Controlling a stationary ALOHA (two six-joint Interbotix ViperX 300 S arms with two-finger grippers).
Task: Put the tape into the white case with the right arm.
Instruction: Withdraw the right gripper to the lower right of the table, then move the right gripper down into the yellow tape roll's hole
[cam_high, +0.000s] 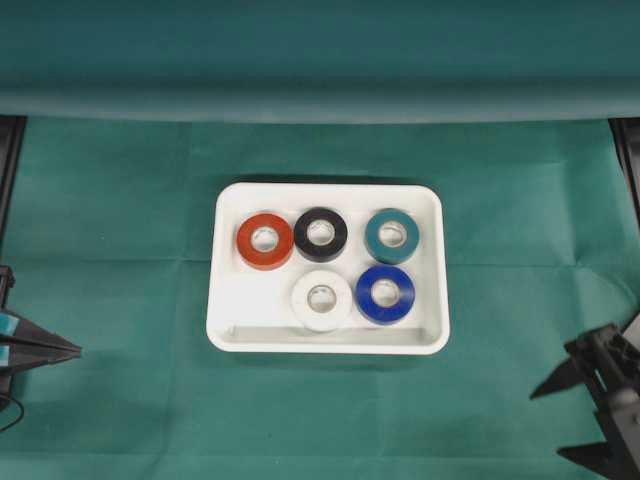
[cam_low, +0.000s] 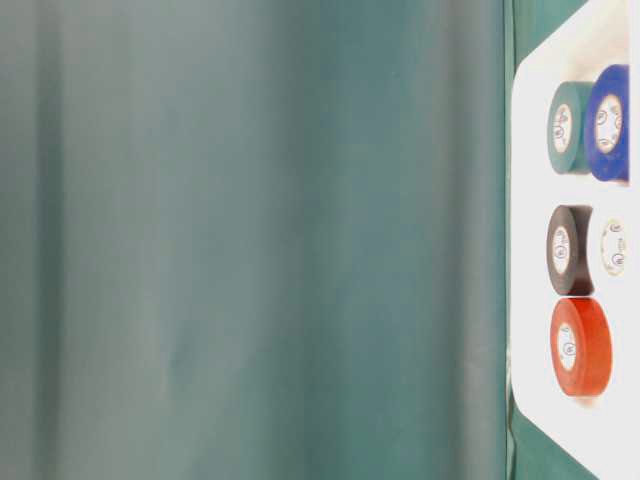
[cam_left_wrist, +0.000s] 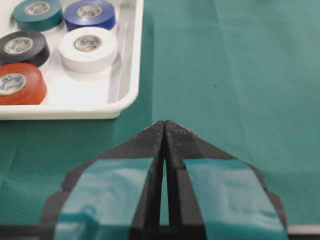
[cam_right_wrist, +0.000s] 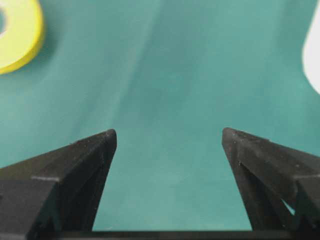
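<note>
The white case (cam_high: 225, 330) lies mid-table and holds red (cam_high: 265, 241), black (cam_high: 321, 234), green (cam_high: 392, 236), white (cam_high: 322, 299) and blue (cam_high: 385, 293) tape rolls. A yellow tape roll (cam_right_wrist: 15, 35) lies flat on the green cloth, showing only at the top left of the right wrist view, ahead of and left of my right gripper (cam_right_wrist: 169, 132). That gripper is open and empty, and sits at the lower right of the overhead view (cam_high: 548, 423). My left gripper (cam_left_wrist: 165, 122), with light-blue patches, is shut and empty near the case's corner (cam_left_wrist: 75, 112).
Green cloth covers the table. A corner of the case shows at the right edge of the right wrist view (cam_right_wrist: 312, 55). The left gripper rests at the left edge in the overhead view (cam_high: 70, 349). A cloth-covered ridge (cam_high: 320, 100) runs along the back.
</note>
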